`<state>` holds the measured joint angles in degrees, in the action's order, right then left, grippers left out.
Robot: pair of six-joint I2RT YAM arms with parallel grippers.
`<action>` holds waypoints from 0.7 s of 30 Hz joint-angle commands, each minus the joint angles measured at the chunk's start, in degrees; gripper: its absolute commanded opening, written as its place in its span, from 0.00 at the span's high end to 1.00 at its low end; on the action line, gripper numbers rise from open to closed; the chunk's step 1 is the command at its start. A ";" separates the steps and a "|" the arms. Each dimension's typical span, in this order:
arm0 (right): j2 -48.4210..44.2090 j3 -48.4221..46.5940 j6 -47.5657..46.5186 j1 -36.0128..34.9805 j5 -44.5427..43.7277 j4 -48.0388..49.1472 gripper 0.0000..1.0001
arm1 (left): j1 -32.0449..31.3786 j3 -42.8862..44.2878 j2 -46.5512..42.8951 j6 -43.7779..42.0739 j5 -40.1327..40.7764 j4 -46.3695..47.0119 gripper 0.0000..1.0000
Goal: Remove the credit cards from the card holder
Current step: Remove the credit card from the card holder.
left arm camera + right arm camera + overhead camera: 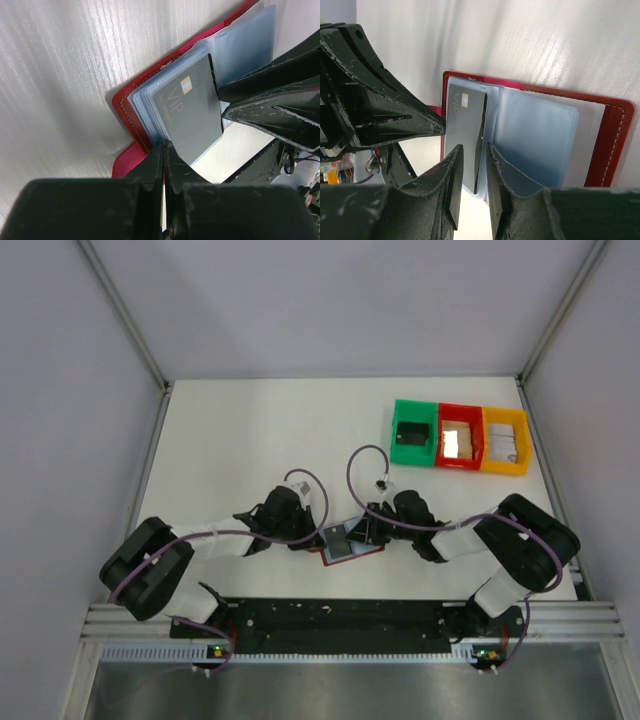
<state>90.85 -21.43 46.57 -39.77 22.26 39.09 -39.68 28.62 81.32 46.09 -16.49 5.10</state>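
One credit card [190, 117], only its edge out of the card holder [615, 145] open on the tabletop [250, 430], is straddled by the slightly parted right pincer [474, 152]; the left pincer [164, 147] is closed against the holder. Clamping and withdrawal seem needed next.

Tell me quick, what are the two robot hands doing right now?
Left gripper: fingers closed, pinching the plastic sleeves of the card holder.
Right gripper: fingers slightly open, the VIP card standing between them.
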 commanded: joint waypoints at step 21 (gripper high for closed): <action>7.68 1.03 3.53 4.61 15.18 15.92 1.00 | -0.13 -1.37 2.35 -2.40 3.31 -3.52 1.00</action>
<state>98.06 -21.58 48.29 -35.92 32.60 46.89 -39.62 28.84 81.62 45.98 -16.69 4.93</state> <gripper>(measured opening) 0.009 0.009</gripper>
